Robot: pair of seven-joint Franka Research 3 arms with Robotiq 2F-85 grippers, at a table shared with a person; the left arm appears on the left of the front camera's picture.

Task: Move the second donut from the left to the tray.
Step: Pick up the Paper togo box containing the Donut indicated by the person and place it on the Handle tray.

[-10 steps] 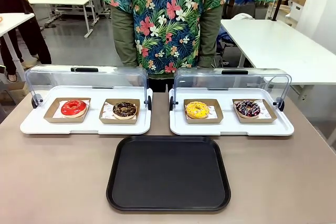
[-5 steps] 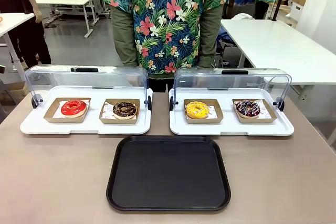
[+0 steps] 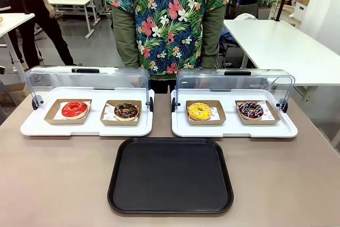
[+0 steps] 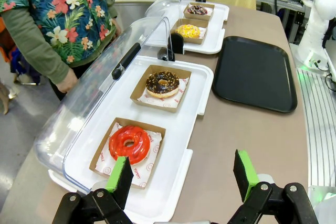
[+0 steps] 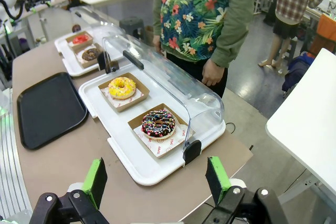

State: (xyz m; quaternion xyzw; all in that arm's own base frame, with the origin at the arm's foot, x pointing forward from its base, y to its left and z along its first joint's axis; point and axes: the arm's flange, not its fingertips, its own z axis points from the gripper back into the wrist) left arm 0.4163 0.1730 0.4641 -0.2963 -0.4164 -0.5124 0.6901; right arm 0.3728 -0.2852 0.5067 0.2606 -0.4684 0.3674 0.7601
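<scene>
The second donut from the left (image 3: 126, 111), chocolate-glazed with pale sprinkles, sits in a brown cardboard holder on the left white tray; it lies well ahead of my fingers in the left wrist view (image 4: 163, 84) and is small and far in the right wrist view (image 5: 90, 54). The black tray (image 3: 171, 175) lies bare at the table's near middle, seen also from the left wrist (image 4: 254, 72) and the right wrist (image 5: 50, 108). My left gripper (image 4: 182, 174) hangs open above the table's left end, holding nothing. My right gripper (image 5: 157, 181) stands open off the table's right end, holding nothing.
A red-glazed donut (image 3: 74, 109) shares the left white tray (image 3: 87, 128). A yellow donut (image 3: 199, 111) and a dark donut with pink-and-white sprinkles (image 3: 250, 110) sit on the right white tray (image 3: 234, 129). Both clear lids (image 3: 87, 81) stand raised. A person (image 3: 169, 19) stands at the far edge.
Nothing on the table has moved. A person in the far left background has walked to the right.
</scene>
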